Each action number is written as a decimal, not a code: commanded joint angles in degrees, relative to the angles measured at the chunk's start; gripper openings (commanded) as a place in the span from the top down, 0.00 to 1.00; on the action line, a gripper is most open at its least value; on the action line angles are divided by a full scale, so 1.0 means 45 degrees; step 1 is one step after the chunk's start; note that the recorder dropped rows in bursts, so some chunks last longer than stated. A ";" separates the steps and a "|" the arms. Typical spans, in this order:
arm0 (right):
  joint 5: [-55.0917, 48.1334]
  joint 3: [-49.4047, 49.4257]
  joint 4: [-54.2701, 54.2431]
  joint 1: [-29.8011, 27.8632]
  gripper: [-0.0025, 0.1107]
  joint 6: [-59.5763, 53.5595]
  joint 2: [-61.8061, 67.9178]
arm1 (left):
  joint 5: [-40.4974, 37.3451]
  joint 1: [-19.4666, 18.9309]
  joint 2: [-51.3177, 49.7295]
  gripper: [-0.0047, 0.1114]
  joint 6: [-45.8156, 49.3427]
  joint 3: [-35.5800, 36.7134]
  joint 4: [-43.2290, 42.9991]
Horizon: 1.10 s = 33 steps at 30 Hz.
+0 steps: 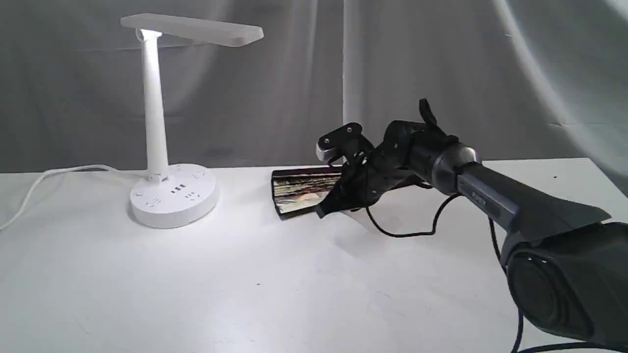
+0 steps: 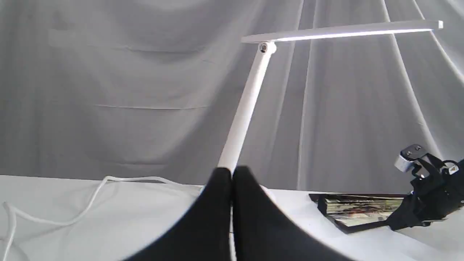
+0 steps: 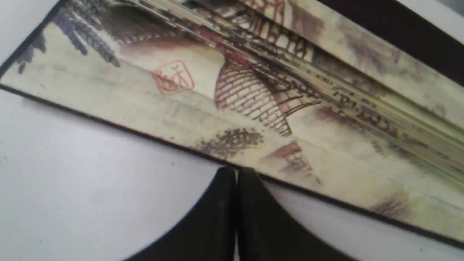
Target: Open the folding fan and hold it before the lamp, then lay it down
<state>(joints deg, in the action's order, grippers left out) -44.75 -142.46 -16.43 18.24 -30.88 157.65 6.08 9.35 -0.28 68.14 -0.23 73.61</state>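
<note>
- Fan (image 1: pixel 299 189): lies on the white counter (image 1: pixel 245 294), folded, with its pleats bunched together and the painted cream leaf facing up. A black edge borders the leaf. In the exterior view it sits to the right of the lamp base, clear of it.
- Lamp (image 1: pixel 154 113): stands upright on the counter on its round base. The flat head is lit and throws a bright patch on the counter. A white cord (image 1: pixel 49 179) trails away from the base.
- Right end effector (image 1: pixel 324 211): angled down over the fan. Its fingers are pressed fully together and grip nothing. The right wrist view places the tips at the fan's near black edge. Contact cannot be confirmed.
- Left end effector (image 2: pixel 231 172): outside the exterior view. In its own wrist view the fingers are closed tight against each other and empty, pointing toward the lamp stem, well apart from the fan.
- Backdrop: grey draped cloth (image 1: pixel 441 73) behind the counter.
</note>
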 commanded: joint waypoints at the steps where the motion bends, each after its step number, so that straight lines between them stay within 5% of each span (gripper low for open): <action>1: -0.0877 -0.0054 -0.0207 -0.0077 0.98 -0.0417 -0.0180 | -0.0005 0.0050 0.0063 0.96 -0.0033 0.0050 0.0091; 17: -0.3061 -0.0054 0.0498 -0.0133 0.98 -0.0652 -0.0292 | -0.0005 0.0050 0.0063 0.96 -0.0033 0.0050 0.0091; 23: -0.0068 -0.0054 -0.0316 -0.0133 0.98 -0.1662 -0.0726 | -0.0005 0.0050 0.0063 0.96 -0.0033 0.0050 0.0091; 33: 0.1260 -0.0054 -0.1015 -0.0301 0.98 -0.3177 -0.0454 | -0.0005 0.0050 0.0063 0.96 -0.0033 0.0050 0.0091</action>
<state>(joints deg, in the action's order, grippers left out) -41.93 -142.82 -20.34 17.68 -43.62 155.25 6.08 9.35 -0.28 68.14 -0.23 73.61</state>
